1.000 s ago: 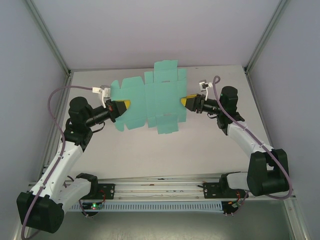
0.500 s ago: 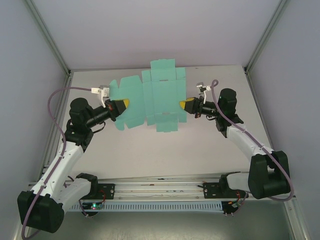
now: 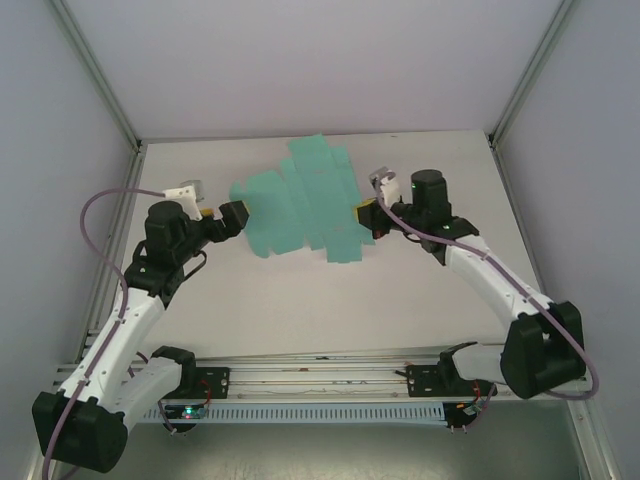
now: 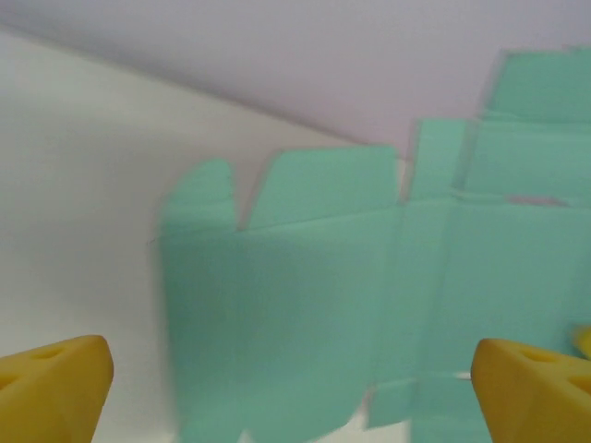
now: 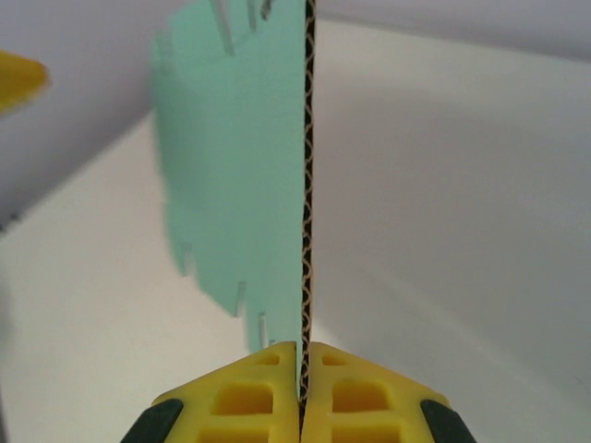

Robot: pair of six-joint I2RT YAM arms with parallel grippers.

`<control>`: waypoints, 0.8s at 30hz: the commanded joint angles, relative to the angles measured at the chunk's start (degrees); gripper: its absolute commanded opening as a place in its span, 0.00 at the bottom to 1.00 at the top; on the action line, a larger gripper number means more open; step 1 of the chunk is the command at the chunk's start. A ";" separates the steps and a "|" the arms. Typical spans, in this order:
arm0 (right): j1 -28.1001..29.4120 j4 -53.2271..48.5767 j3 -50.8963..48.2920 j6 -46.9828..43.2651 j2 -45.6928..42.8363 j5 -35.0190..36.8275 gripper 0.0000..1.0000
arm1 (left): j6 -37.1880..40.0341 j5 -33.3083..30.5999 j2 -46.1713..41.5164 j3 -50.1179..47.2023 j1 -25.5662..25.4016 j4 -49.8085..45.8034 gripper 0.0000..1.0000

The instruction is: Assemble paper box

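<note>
The paper box is a flat teal-green die-cut sheet (image 3: 305, 205) with flaps and tabs, held tilted above the table. My right gripper (image 3: 366, 218) is shut on its right edge. In the right wrist view the corrugated edge of the sheet (image 5: 307, 185) runs straight up from between my shut right gripper (image 5: 302, 369). My left gripper (image 3: 232, 213) sits just off the sheet's left side. In the left wrist view its yellow fingertips (image 4: 55, 388) stand wide apart around my left gripper (image 4: 294, 392), with the sheet (image 4: 369, 277) blurred ahead of them.
The white table (image 3: 300, 290) is walled on three sides, with metal posts at the back corners (image 3: 135, 140). A rail (image 3: 320, 375) carrying both arm bases runs along the near edge. The left arm's yellow fingertip (image 5: 18, 78) shows at the right wrist view's top left.
My left gripper has let go of the sheet's left edge, opened and turned. The right gripper has rolled and shifted left, turning the sheet a little.
</note>
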 commanded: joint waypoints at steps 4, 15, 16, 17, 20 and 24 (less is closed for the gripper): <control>3.32 -15.03 8.10 -14.81 11.53 17.79 0.00 | -0.78 -14.55 5.29 4.19 -0.52 -14.65 1.00; 18.96 5.83 7.52 -48.11 22.09 60.21 0.00 | -0.36 6.98 17.30 10.97 -0.54 -7.63 1.00; 20.09 9.77 6.05 -50.60 22.97 61.93 0.00 | -0.52 8.64 17.99 11.61 -0.51 -7.02 1.00; 20.97 13.31 4.79 -52.14 23.64 62.69 0.00 | -0.61 9.84 18.48 12.32 -0.55 -6.40 1.00; 22.50 20.21 2.74 -53.95 25.20 62.81 0.00 | -1.40 13.11 20.06 14.17 -0.70 -4.48 1.00; 24.21 20.39 3.42 -54.24 26.71 63.05 0.00 | -2.00 16.83 23.17 16.58 -2.07 -2.89 1.00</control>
